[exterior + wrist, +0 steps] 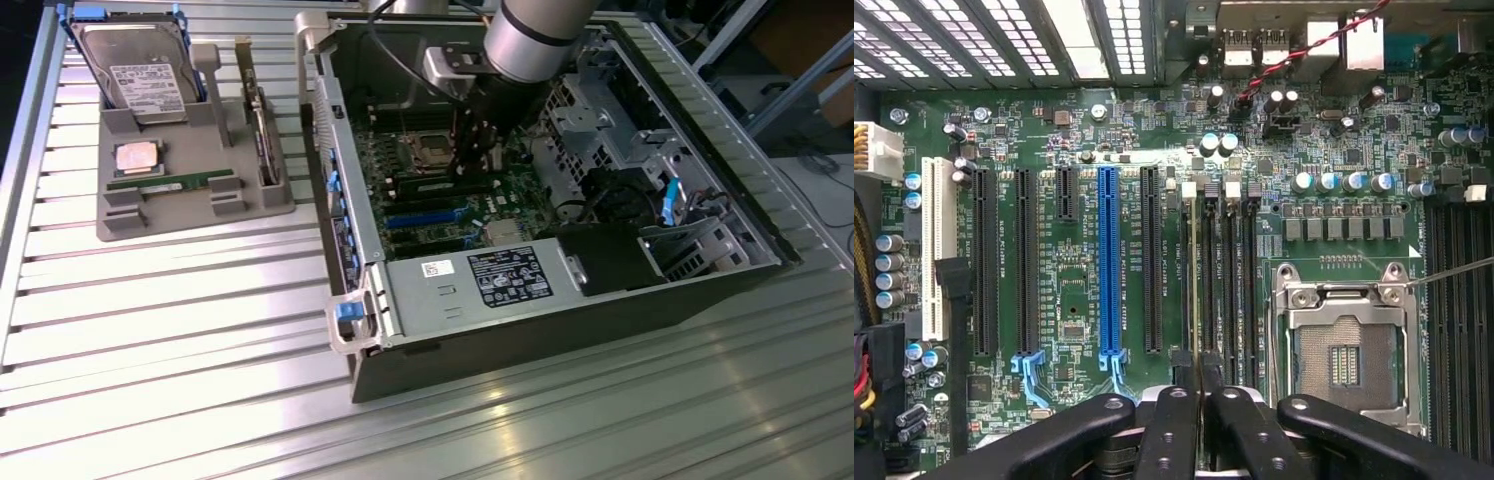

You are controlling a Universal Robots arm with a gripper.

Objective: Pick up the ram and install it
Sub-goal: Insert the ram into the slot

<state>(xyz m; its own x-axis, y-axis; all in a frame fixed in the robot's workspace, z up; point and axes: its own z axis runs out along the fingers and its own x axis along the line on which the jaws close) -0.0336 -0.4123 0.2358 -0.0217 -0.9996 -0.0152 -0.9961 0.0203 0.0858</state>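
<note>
My gripper [1200, 398] is shut on a ram [1197, 280], which I see edge-on as a thin line running out from between the two black fingers [1172, 430]. The stick lies along the first of the memory slots [1219, 270] on the motherboard, beside the CPU socket [1344, 345]. Whether it is seated in the slot or just above it I cannot tell. In the exterior view the gripper [470, 160] reaches down inside the open computer case [534, 270], over the board's middle. A second ram [167, 183] lies on the grey tray [120, 225] at the exterior view's left.
The tray also holds a hard drive [140, 70], a silver CPU chip [138, 157] and an upright expansion card [263, 130]. On the board are a blue card slot [1109, 265] and black ones beside it. The power supply [487, 280] and drive cage [594, 110] crowd the case.
</note>
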